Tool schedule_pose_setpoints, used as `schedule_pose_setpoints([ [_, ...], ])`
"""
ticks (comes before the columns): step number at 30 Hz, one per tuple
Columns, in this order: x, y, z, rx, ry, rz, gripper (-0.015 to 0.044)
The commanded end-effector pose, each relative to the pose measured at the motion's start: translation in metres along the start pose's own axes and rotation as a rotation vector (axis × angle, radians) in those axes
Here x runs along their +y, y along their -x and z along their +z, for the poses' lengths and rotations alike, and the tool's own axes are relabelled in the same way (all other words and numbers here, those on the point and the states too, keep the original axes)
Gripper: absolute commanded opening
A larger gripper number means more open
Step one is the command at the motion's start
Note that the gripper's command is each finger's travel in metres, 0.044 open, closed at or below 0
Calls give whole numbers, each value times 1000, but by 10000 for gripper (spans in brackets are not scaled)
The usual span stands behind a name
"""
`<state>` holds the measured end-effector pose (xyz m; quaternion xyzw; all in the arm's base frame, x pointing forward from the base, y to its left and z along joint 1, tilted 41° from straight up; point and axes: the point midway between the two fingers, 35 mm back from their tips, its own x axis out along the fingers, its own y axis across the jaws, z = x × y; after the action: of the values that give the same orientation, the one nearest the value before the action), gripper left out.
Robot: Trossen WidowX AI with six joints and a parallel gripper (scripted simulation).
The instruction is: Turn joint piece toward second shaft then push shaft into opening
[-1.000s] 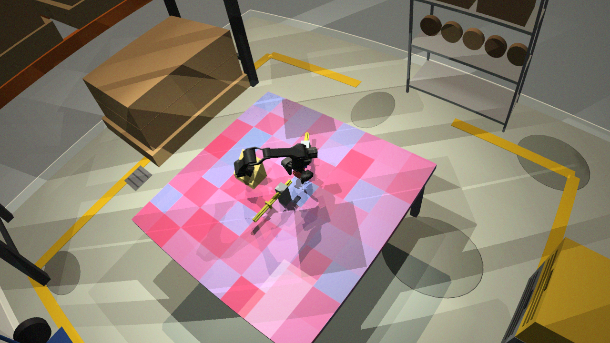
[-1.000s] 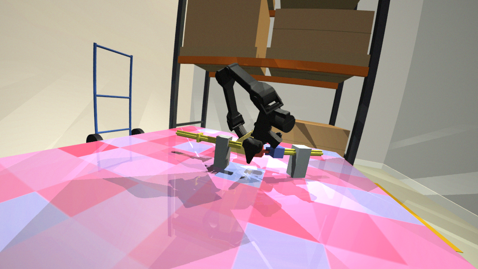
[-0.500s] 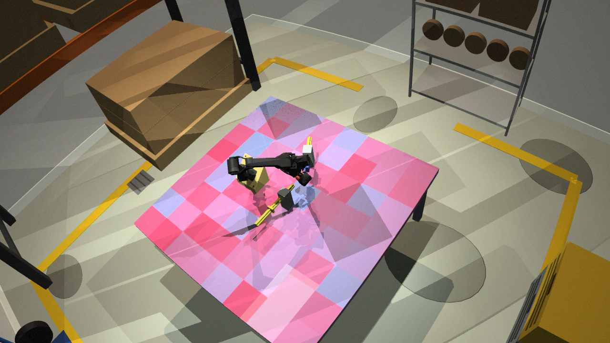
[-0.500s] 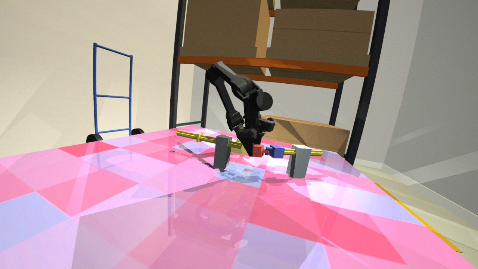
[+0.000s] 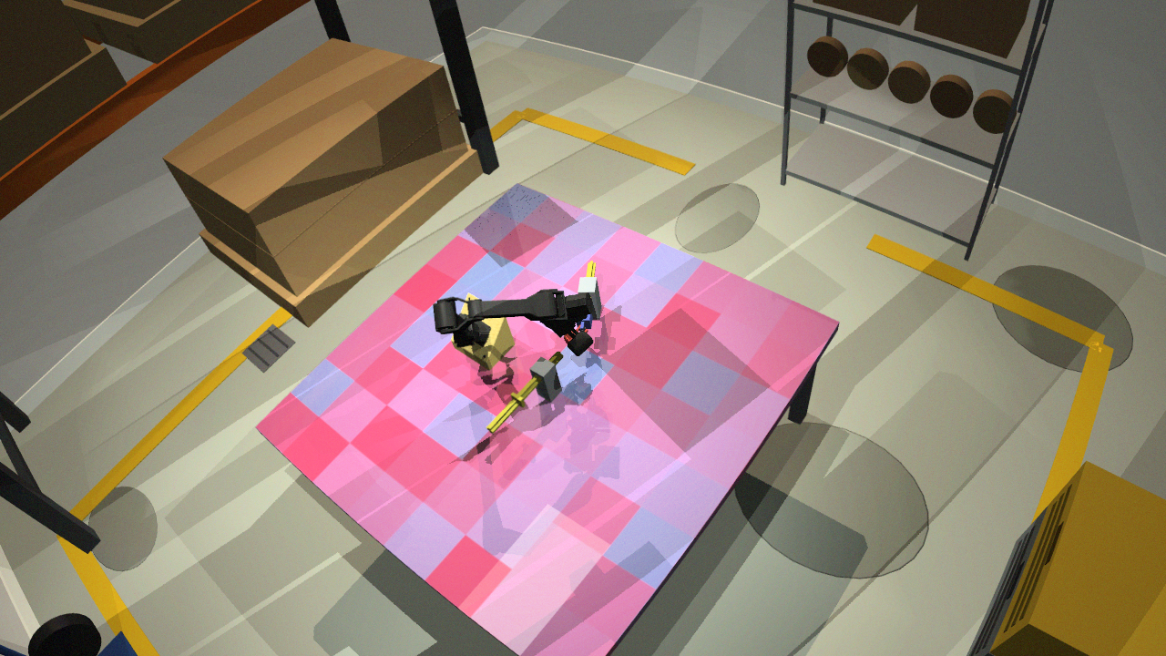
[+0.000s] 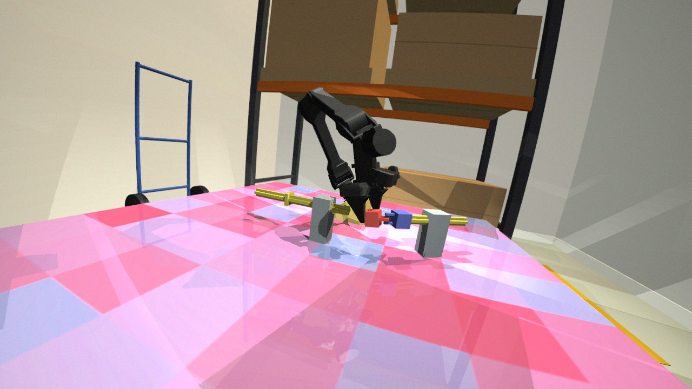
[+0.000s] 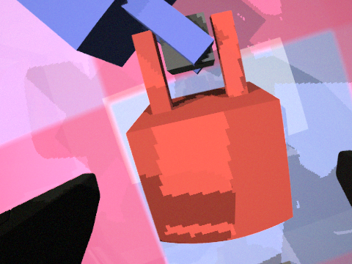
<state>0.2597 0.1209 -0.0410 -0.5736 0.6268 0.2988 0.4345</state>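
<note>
The red joint piece (image 6: 373, 218) (image 7: 216, 158) hangs on the blue yoke (image 6: 401, 219) (image 7: 176, 29), on the end of the fixed yellow shaft (image 6: 457, 221) in the right grey block (image 6: 434, 234) (image 5: 591, 295). Its opening is not visible, so its exact aim cannot be told. The second yellow shaft (image 6: 266, 195) (image 5: 501, 415), with a collar, passes through the other grey block (image 6: 320, 221) (image 5: 544, 380). Its near end stands apart from the red piece. My gripper (image 6: 370, 213) (image 7: 218, 175) is open and empty, its fingers apart on either side of the red piece in the wrist view.
The arm's pale yellow base (image 5: 495, 346) stands behind the joint, to one side of the two shafts. The patchwork table (image 5: 391, 489) (image 6: 159, 338) carries both blocks. Cartons, racks and a blue hand truck (image 6: 163, 140) stand beyond the table.
</note>
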Motion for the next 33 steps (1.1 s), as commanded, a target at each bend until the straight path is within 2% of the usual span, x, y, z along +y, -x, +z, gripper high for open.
schedule_pose_setpoints([
  [1, -3, 13, 8, 11, -119, -11, 440],
  [33, 6, 114, 36, 143, -1187, -154, 440],
])
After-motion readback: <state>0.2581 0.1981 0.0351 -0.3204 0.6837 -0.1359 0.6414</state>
